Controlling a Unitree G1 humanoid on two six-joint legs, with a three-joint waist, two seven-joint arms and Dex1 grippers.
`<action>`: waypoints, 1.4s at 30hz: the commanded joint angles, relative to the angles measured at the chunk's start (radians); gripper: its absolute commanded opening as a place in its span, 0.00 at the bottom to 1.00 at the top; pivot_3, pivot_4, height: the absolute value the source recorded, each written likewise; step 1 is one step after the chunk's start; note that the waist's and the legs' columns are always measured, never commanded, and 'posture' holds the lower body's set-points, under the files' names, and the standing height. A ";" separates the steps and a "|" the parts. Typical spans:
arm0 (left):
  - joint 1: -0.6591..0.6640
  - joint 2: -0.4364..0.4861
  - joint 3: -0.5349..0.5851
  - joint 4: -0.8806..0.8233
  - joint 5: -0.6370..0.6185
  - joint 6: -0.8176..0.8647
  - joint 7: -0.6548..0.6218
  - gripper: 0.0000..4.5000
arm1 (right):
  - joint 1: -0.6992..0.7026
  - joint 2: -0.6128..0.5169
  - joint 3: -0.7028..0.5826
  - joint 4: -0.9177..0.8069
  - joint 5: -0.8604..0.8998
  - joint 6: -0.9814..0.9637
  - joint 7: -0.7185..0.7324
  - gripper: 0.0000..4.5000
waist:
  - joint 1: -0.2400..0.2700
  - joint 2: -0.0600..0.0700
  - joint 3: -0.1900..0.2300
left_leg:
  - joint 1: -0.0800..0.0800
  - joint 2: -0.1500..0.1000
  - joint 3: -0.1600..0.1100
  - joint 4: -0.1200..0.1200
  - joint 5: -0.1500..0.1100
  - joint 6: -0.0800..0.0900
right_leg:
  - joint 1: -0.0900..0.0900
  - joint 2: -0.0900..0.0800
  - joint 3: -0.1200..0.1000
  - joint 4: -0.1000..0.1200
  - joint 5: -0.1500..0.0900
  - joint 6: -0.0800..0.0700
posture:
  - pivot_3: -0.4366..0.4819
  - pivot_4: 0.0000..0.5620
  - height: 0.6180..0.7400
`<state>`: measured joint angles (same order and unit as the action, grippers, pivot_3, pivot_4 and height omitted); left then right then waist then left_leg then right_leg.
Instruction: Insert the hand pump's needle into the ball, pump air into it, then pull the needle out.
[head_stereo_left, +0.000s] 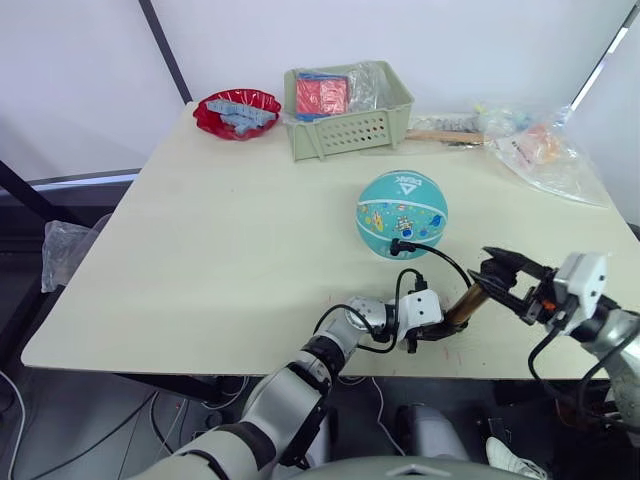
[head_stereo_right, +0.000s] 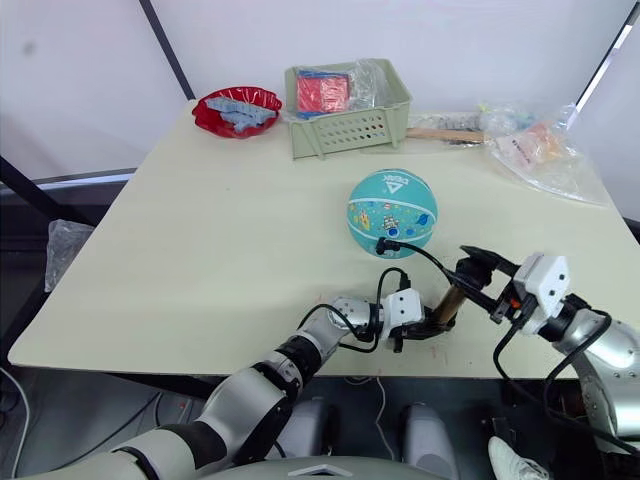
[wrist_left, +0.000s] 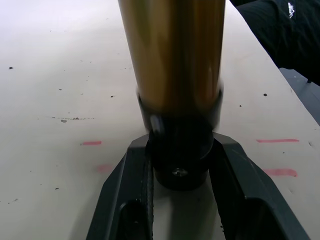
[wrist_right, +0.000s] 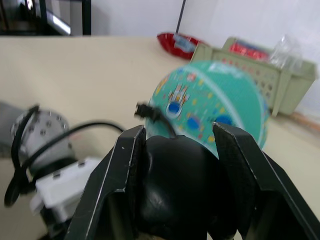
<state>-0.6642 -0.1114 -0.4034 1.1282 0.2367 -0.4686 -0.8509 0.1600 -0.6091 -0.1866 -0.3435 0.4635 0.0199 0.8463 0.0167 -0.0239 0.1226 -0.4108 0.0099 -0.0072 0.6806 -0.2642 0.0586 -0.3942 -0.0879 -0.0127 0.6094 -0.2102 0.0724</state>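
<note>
The teal ball (head_stereo_left: 401, 213) rests on the table's right half. The hand pump (head_stereo_left: 462, 305), a gold cylinder, slants just above the table in front of it. My left gripper (head_stereo_left: 436, 331) is shut on the pump's black lower end cap (wrist_left: 180, 165). The right gripper (head_stereo_left: 492, 283) is shut on the pump's black handle (wrist_right: 172, 175) at the upper end. A thin black hose (head_stereo_left: 440, 257) arcs from the pump to a small black fitting (head_stereo_left: 398, 245) pressed against the ball's near side. The needle's pin is hidden where the fitting meets the ball.
A green basket (head_stereo_left: 348, 128) with red packets stands at the back, a red bowl (head_stereo_left: 237, 112) to its left. Plastic bags (head_stereo_left: 545, 150) and a wooden stick (head_stereo_left: 440, 135) lie at the back right. The table's front edge (head_stereo_left: 250, 372) runs just below the pump.
</note>
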 joint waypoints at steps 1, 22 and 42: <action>0.033 0.025 -0.042 0.056 0.054 0.033 -0.022 0.24 | 0.019 -0.007 -0.006 0.032 -0.010 0.036 -0.006 0.36 | 0.000 0.000 0.000 | 0.000 0.000 0.000 0.000 0.000 0.000 | 0.000 0.000 0.000 0.000 0.000 0.000 | 0.48 0.27 1.00; 0.030 0.019 -0.045 0.062 0.054 0.032 -0.019 0.24 | -0.316 -0.333 -0.444 -0.038 0.446 0.377 -0.020 0.36 | 0.002 0.014 0.013 | -0.004 -0.002 0.001 0.002 0.000 0.000 | -0.001 -0.002 0.001 0.000 0.000 0.001 | 0.48 0.27 1.00; 0.026 0.021 -0.043 0.066 0.055 0.033 -0.017 0.24 | -0.154 -0.222 -0.317 -0.079 0.304 0.344 0.031 0.36 | 0.001 0.010 0.013 | -0.003 -0.002 0.000 0.002 0.000 0.000 | -0.001 -0.002 0.000 0.000 0.000 0.001 | 0.48 0.27 1.00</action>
<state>-0.6736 -0.1188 -0.4016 1.1203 0.2305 -0.4703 -0.8522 -0.0249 -0.8357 -0.5333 -0.4360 0.8591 0.3872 0.8747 0.0173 -0.0144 0.1355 -0.4132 0.0082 -0.0064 0.6825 -0.2641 0.0588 -0.3945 -0.0900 -0.0122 0.6095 -0.2097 0.0731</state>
